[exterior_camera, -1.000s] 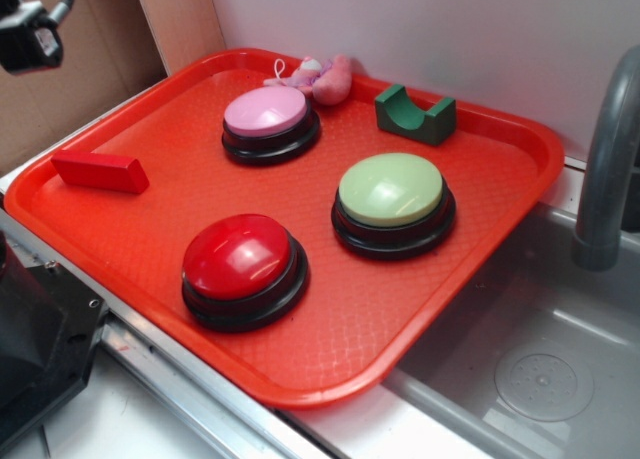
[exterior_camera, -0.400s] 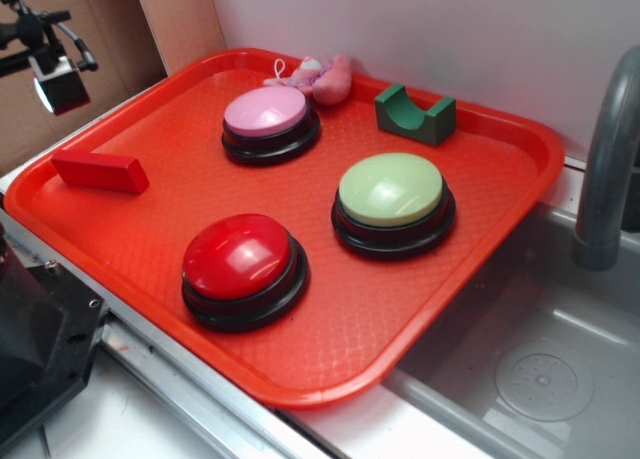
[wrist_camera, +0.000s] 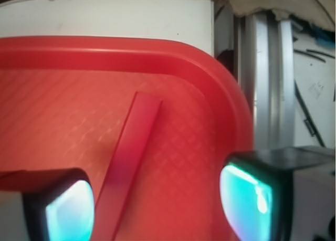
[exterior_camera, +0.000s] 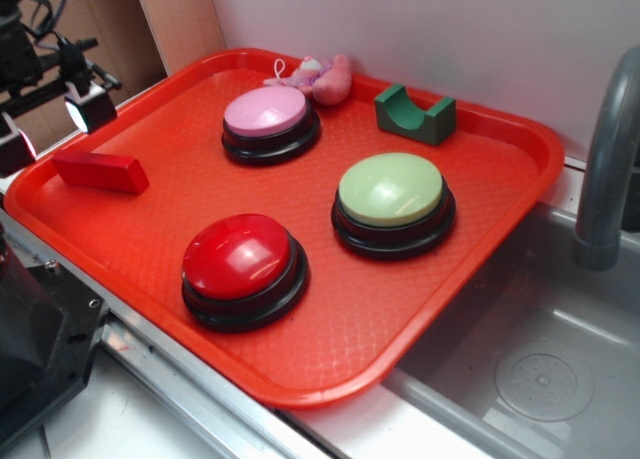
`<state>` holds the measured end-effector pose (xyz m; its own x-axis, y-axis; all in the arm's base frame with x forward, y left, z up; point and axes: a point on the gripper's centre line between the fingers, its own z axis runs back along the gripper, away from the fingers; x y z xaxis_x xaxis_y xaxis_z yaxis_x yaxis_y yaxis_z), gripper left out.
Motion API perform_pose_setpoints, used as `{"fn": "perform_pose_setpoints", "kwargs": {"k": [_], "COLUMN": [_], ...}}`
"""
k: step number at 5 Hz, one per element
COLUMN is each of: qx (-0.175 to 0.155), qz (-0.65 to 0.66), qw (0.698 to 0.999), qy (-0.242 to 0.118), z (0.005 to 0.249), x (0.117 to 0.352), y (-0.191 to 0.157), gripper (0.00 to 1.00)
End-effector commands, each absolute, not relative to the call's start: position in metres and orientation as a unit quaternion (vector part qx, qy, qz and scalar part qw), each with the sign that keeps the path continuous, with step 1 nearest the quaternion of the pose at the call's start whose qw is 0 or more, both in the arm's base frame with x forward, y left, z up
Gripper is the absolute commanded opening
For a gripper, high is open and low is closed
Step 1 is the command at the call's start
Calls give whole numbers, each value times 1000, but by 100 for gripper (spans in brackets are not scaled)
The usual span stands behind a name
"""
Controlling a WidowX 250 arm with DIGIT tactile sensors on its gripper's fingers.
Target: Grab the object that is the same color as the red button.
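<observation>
The object, a small red bar-shaped block, lies flat near the left corner of the red tray. The red button, a glossy dome on a black base, sits at the tray's front. My gripper hangs open just above and behind the block at the tray's left edge. In the wrist view the block runs diagonally below, close to the left fingertip, with my gripper open and nothing between the pads.
A pink-domed button, a pale green-domed button, a green arch block and a small pink plush toy share the tray. A grey sink basin and faucet lie to the right.
My gripper has come down and to the right from the upper left corner toward the red block. Nothing on the tray has moved.
</observation>
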<state>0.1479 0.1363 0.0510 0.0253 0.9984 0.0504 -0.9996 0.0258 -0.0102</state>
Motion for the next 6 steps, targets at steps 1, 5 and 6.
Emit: {"fn": "perform_pose_setpoints", "kwargs": {"k": [1,5,6], "qx": [-2,-12,-38], "qz": [685,653,572], "qw": [726,751,817], "qy": [-56,-98,-58], "z": [29,49,80], "x": [161,156,151], "y": [138,135,138], "gripper": [100,0,0]}}
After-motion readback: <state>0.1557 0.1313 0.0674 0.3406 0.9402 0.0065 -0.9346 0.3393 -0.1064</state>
